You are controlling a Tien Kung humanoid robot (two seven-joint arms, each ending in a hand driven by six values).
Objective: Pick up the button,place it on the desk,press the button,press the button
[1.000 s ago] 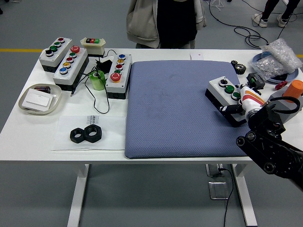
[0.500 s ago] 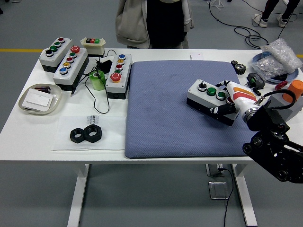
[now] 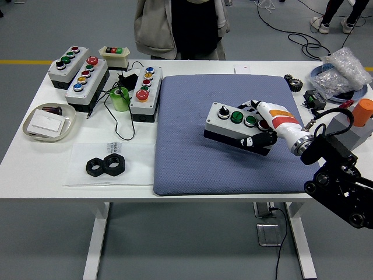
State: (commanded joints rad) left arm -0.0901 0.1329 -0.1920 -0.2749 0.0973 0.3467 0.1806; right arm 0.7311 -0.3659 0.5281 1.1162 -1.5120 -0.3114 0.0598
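A grey and black button box (image 3: 232, 123) with a black knob, two green buttons and a red one is over the middle of the blue mat (image 3: 192, 151), slightly tilted. My right hand (image 3: 260, 129) is shut on its right end, white fingers over the top and black fingers (image 3: 256, 140) on the front side. I cannot tell whether the box touches the mat. My left arm is out of view.
Three more button boxes (image 3: 145, 91) and a small switch (image 3: 113, 53) stand at the back left with cables and a green tape roll (image 3: 120, 99). A tray (image 3: 49, 121), two black nuts (image 3: 106, 165), a bag (image 3: 341, 73) and an orange cap (image 3: 363, 111) lie around. A person (image 3: 180, 26) stands at the far side.
My right hand has carried the button box leftward from the mat's right edge to its middle. The person at the far side has shifted left.
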